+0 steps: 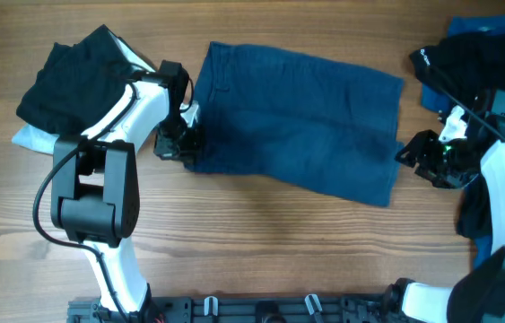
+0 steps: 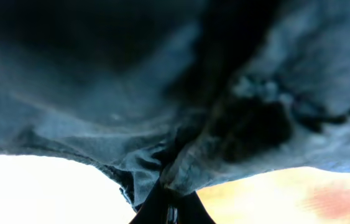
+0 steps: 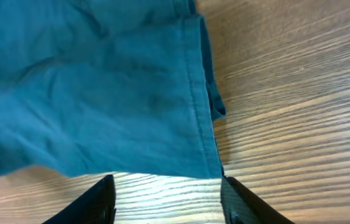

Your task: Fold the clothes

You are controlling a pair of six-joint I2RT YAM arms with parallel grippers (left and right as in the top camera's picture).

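Dark blue woven clothes (image 1: 301, 121) lie flat, rectangular.

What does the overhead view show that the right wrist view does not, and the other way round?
Only the overhead view: the whole dark blue garment spread flat, the left end effector at its left edge, a black bundle and a black top. Only the right wrist view: the stitched hem up close, and the right end effector open, its fingers apart near the cloth edge. Both: the garment lying on the wooden table.
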